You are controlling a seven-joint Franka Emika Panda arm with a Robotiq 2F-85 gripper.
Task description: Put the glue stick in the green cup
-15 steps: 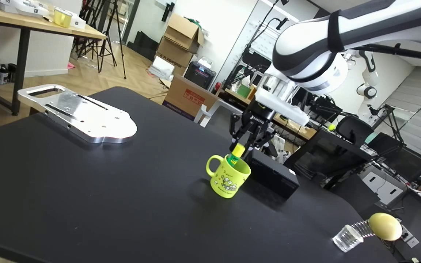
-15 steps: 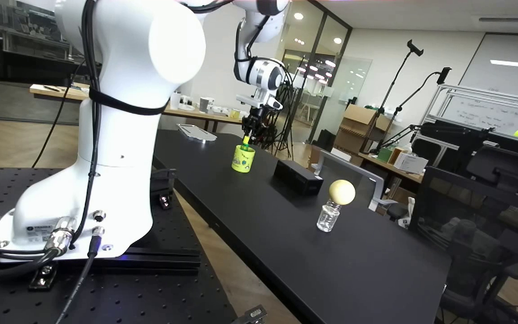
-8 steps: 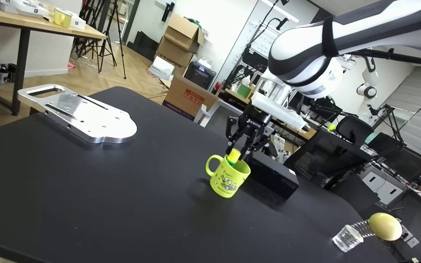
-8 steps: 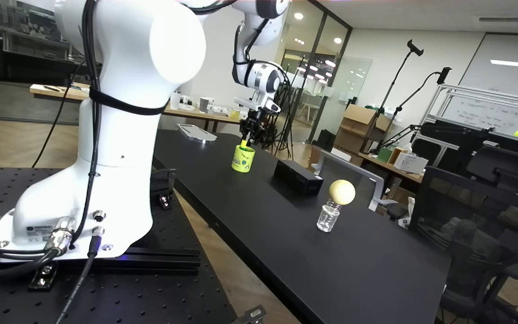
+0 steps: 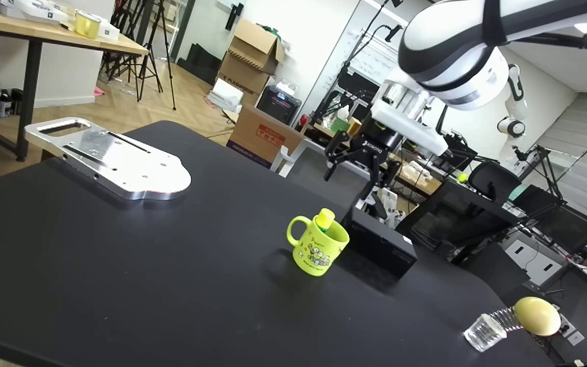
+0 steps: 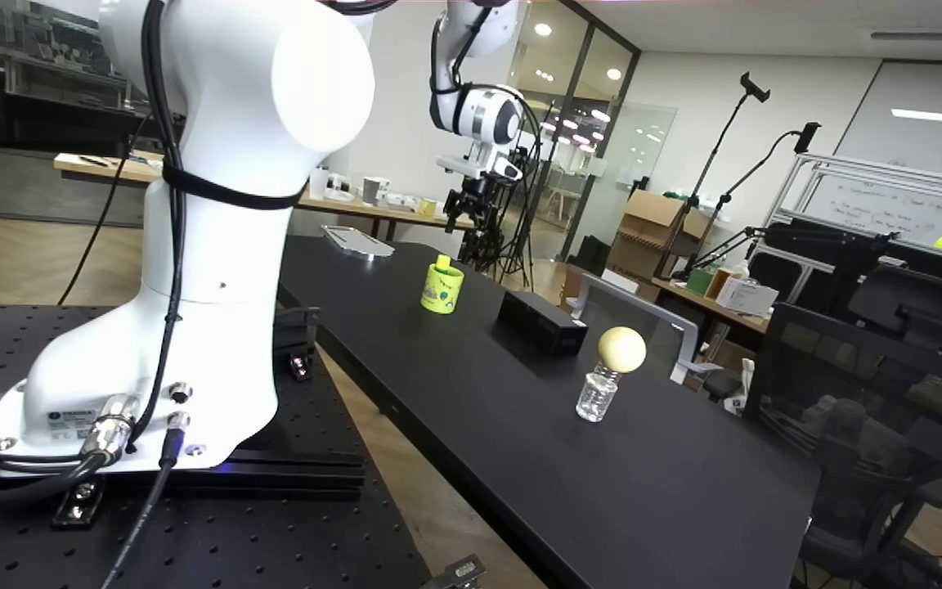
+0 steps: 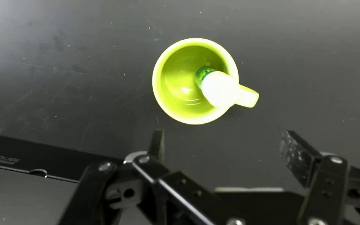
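On the black table (image 5: 161, 285): gripper (image 7: 225, 140) spread, mug (image 5: 320, 255) holding the glue stick (image 7: 216, 86)

Table: scratches and specks show on the top in the wrist view. Black perforated platform (image 6: 275, 540) beside it, white arm (image 6: 209, 270) standing on that and reaching over the table. Grey chair back (image 6: 655, 323) at the table edge, both exterior views.

Slotted metal plate (image 5: 120, 158) lies on the table near its edge, well apart from the mug. Black box (image 5: 380, 244) sits nearer the mug, gap between the two.

Gripper: fingers (image 7: 297, 156) well apart, bare tabletop between them in the wrist view. Hangs over the table, off the mug in both exterior views.

Mug: lime, upright, cartoon print on the wall, handle (image 7: 248, 96) on one side. Clear jar (image 5: 484, 334) with a spring (image 5: 505, 320) and a pale yellow ball (image 5: 537, 316) on top, well apart from the mug.

Glue stick: inside the mug, leaning toward the handle side. Cap (image 5: 326, 217) up, above the rim; yellow in both exterior views, blown out to white in the wrist view. Green body shows below the cap. Cannot tell if it touches the rim.
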